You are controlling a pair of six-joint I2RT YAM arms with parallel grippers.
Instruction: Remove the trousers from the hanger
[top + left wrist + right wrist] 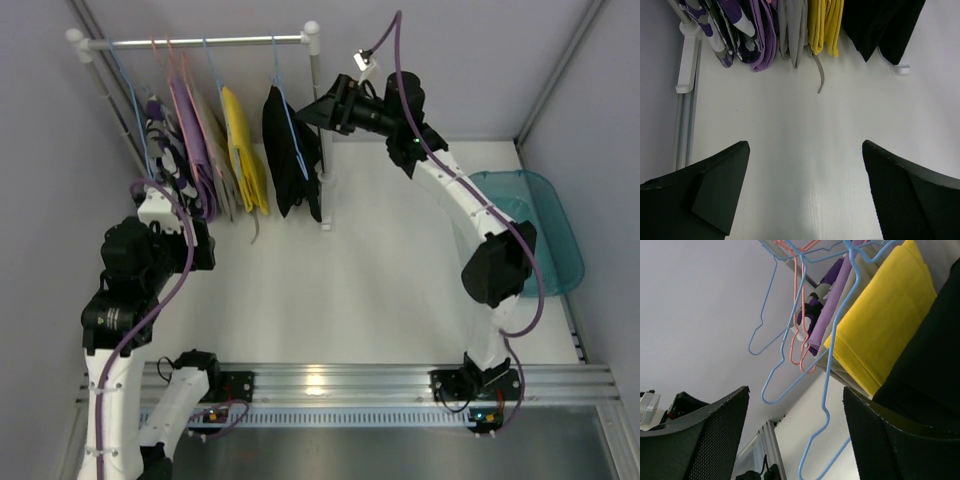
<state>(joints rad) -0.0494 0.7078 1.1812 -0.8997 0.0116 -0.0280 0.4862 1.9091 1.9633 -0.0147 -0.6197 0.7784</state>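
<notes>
White table point(400, 280), black trousers point(281, 160) on hanger point(278, 70)

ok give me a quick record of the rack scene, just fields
trousers: black, hanging at the right end of the rail
hanger: light blue wire, hooked on the rail, trousers draped on it
right pincer: open, up beside the top of the trousers, gripping nothing
left pincer: open, well above the table, apart from the clothes
neighbours: yellow garment next to the trousers, purple garments further left
task state: trousers not yet off the hanger
</notes>
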